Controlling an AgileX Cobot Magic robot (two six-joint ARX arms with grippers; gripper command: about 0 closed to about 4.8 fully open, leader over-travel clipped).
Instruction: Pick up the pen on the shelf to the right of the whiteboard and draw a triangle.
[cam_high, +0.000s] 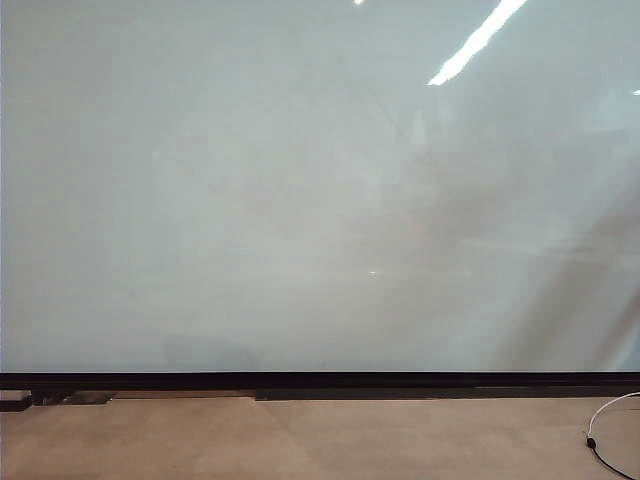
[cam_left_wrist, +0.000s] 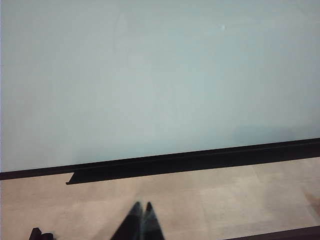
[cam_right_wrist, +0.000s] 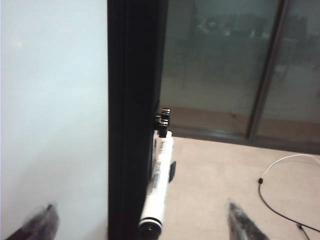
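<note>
Straddling the pen (cam_right_wrist: 157, 182) beside the whiteboard (cam_right_wrist: 50, 100), the right gripper (cam_right_wrist: 142, 220) gapes wide — nothing grasped. Left gripper (cam_left_wrist: 141, 206) hangs pinched closed — empty — before the board.

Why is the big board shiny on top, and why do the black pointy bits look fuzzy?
Exterior view: ceiling lights glare as bright streaks on the whiteboard. Right wrist view: the open right tool sits too near the lens, so its fingertips blur, while the pen between them looks sharper. Left wrist view: the shut left tool is soft too.

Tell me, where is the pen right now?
Only the right wrist view shows the pen: it lies along the black frame at the whiteboard's edge, between the open right claw's fingers, not yet gripped.
</note>
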